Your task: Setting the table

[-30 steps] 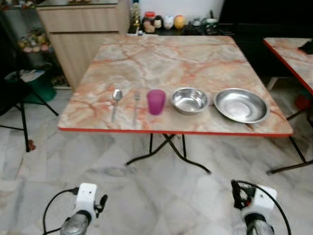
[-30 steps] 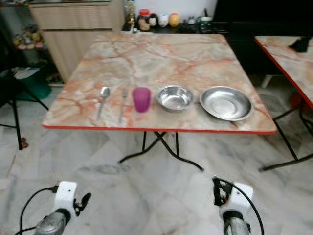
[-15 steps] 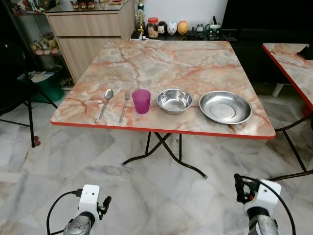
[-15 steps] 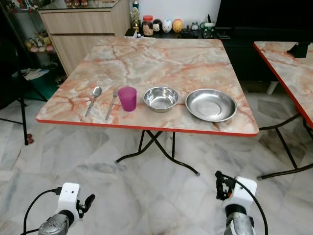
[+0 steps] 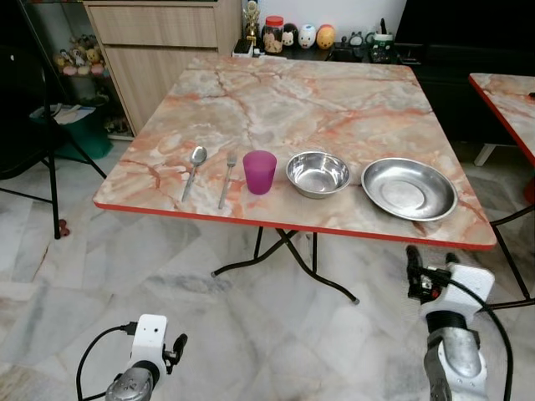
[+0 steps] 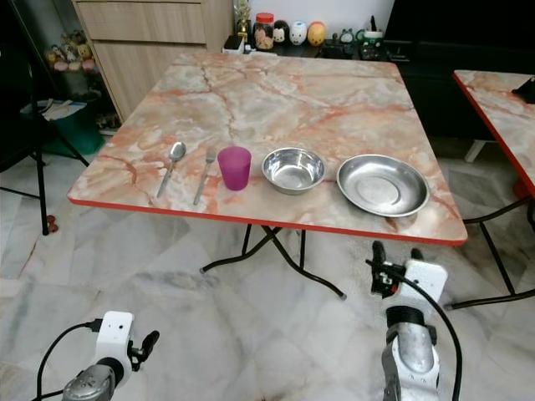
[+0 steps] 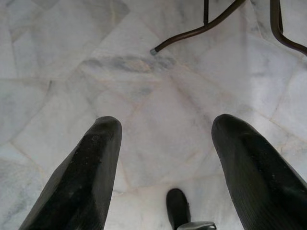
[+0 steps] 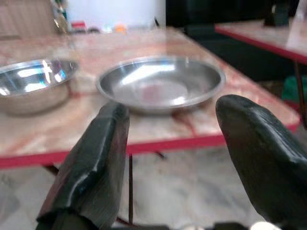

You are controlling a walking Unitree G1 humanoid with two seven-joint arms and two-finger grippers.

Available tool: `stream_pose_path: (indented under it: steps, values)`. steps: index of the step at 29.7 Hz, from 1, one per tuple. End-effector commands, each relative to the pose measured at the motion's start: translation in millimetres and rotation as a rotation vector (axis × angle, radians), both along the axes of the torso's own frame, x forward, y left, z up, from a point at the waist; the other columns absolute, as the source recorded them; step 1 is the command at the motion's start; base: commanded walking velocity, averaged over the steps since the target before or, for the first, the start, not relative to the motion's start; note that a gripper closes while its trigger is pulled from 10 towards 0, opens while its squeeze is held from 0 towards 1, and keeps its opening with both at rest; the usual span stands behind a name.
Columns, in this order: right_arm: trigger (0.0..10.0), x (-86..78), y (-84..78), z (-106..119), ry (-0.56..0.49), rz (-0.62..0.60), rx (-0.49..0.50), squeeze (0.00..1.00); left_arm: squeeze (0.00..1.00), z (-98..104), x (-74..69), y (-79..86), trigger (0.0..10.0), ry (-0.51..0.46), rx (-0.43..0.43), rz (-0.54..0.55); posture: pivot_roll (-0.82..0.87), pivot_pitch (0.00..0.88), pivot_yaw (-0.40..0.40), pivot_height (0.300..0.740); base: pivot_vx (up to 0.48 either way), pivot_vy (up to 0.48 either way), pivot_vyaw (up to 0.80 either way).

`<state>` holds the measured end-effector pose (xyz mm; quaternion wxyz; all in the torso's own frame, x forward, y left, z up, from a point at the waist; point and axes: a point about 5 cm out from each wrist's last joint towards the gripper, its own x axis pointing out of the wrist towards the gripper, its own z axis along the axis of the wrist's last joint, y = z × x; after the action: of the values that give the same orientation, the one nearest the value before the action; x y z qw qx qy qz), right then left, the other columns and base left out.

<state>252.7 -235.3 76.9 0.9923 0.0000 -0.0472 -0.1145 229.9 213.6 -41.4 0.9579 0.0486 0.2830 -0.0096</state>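
Spoon (image 5: 196,162), fork (image 5: 228,169), purple cup (image 5: 259,172), steel bowl (image 5: 318,173) and steel plate (image 5: 409,187) lined along the near edge of the marble table (image 5: 292,92); far shelf clutter too small to identify. Right gripper (image 8: 168,148) raised before the table edge, fingers spread and empty, plate close and blurred between them, bowl off to the left. Left gripper (image 7: 165,163) low over floor tiles, likewise apart and empty.

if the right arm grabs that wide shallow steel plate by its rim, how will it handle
The steel plate looks thin and rigid, so probably light and stiff. Its polished, sloping rim may slip between the right end effector fingers. It lies flat near the table edge, so it would likely slide when pushed, not tip.
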Motion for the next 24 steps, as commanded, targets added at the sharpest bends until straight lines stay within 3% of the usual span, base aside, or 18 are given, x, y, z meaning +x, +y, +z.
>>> stream_pose_path:
  steps: [1,7,16,24]
  values:
    - [10.0,-5.6,0.5,6,-0.006,-0.010,-0.010,0.00,0.00,-2,-3.5,2.3,10.0,0.009,-0.005,0.014,0.00,0.030,-0.006,0.740,0.000,0.000,0.00]
    - [10.0,-9.5,1.9,9,0.002,-0.027,0.006,0.00,0.00,1,0.0,-1.5,10.0,-0.023,-0.041,0.020,-0.01,0.031,-0.001,0.740,0.000,0.000,0.00]
    - [10.0,-4.6,11.3,11,0.020,0.002,0.022,0.00,0.00,0,0.1,-1.4,10.0,-0.009,-0.008,0.008,-0.01,0.030,-0.005,0.740,0.000,0.000,0.00]
    - [10.0,-3.3,13.2,10,0.029,0.010,0.025,0.00,0.00,-1,-1.1,0.7,10.0,-0.003,0.000,0.018,0.00,0.034,-0.006,0.740,0.000,-0.449,0.00]
